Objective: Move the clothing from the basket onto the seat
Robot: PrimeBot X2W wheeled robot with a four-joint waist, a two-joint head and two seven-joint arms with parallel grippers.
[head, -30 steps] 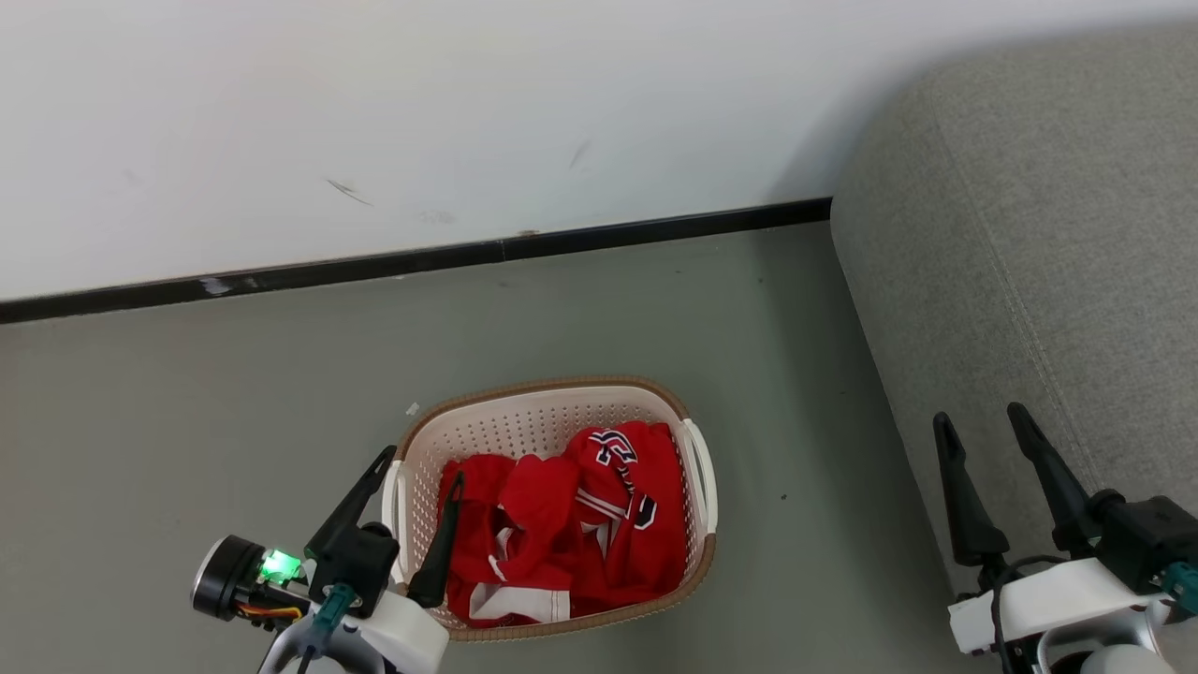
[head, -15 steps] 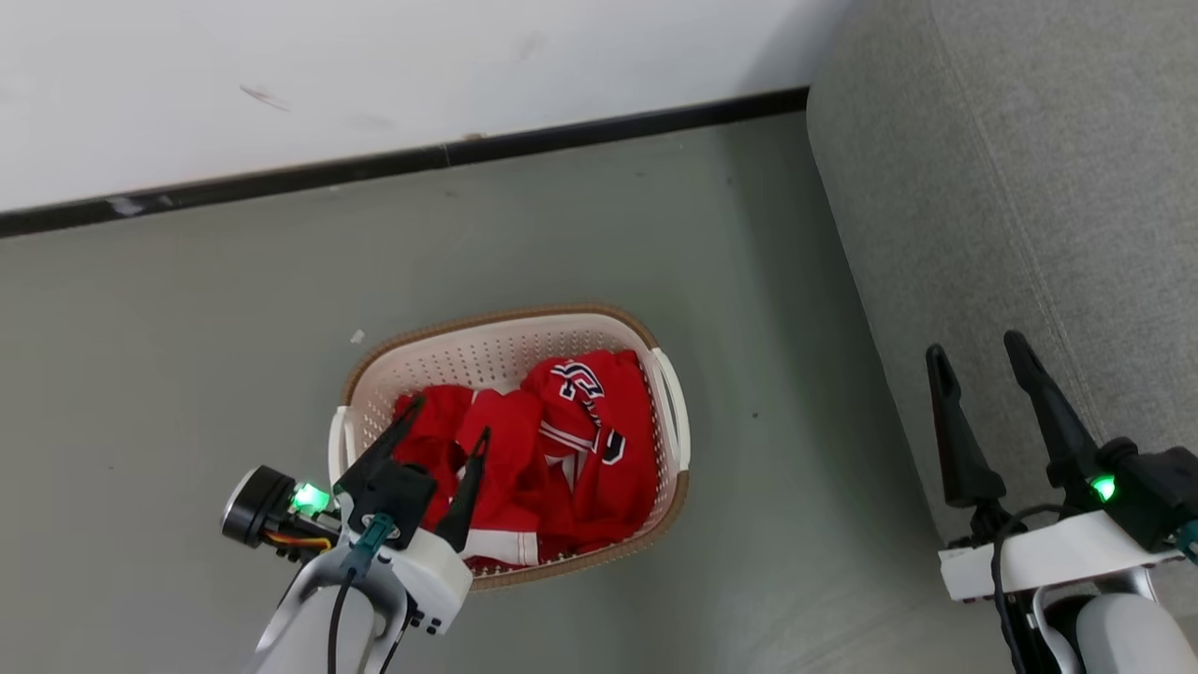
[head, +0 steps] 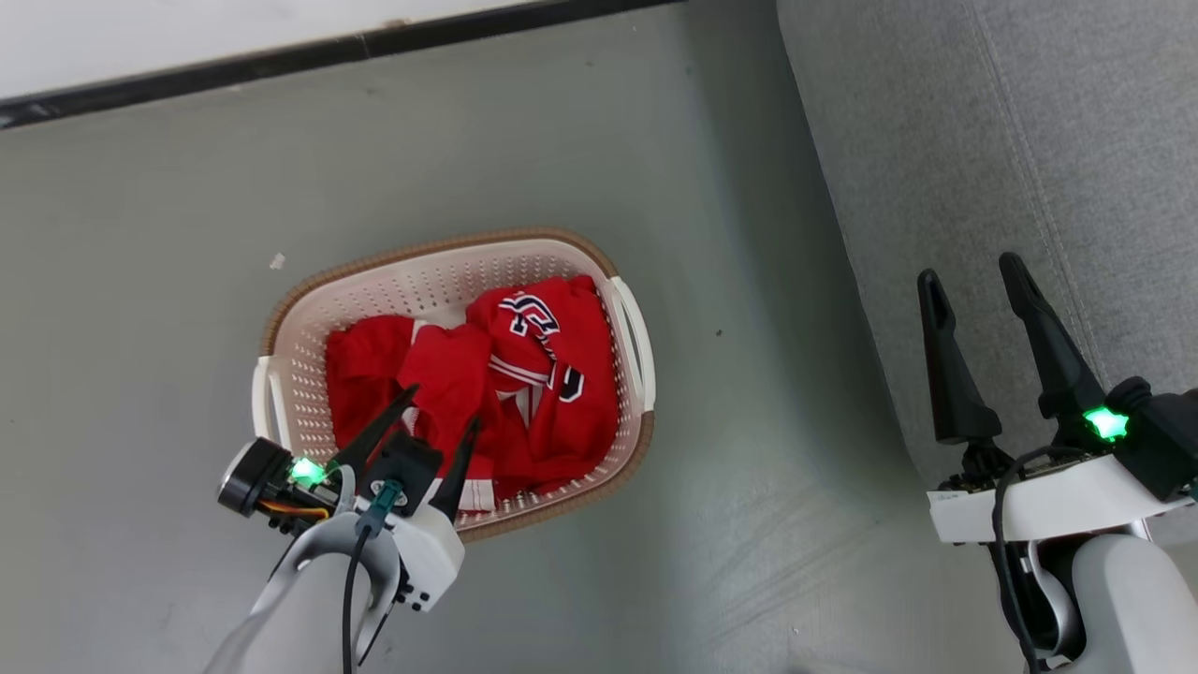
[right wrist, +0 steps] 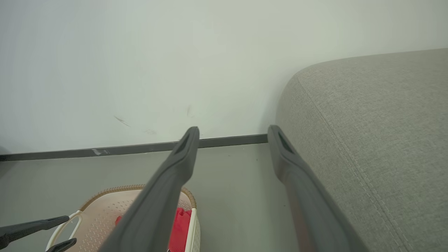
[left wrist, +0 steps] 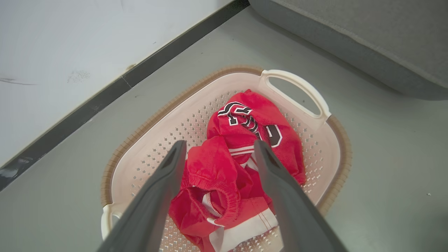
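Note:
The red clothing (head: 487, 374) (left wrist: 241, 164) lies bunched in the cream basket (head: 299, 323) (left wrist: 147, 140) on the floor. White stripes and black-and-white lettering show on top. My left gripper (head: 442, 408) (left wrist: 218, 148) hovers open over the basket's near-left part, fingers straddling a red fold without touching it. My right gripper (head: 969, 273) (right wrist: 232, 134) stands open and empty in front of the grey seat (head: 1029, 140) (right wrist: 378, 140), at its front edge. The basket's corner (right wrist: 105, 206) and a red scrap (right wrist: 180, 224) appear low in the right wrist view.
A white wall with a black baseboard (head: 281, 56) (left wrist: 87, 101) (right wrist: 122, 149) runs behind the basket. Grey floor (head: 749, 421) separates the basket from the seat. The left gripper's fingers (right wrist: 35, 224) show at the lower left of the right wrist view.
The head camera has tilted down, so the whole scene slid up the picture. My left gripper has moved from the basket's left rim to over the clothing. The right gripper stays open.

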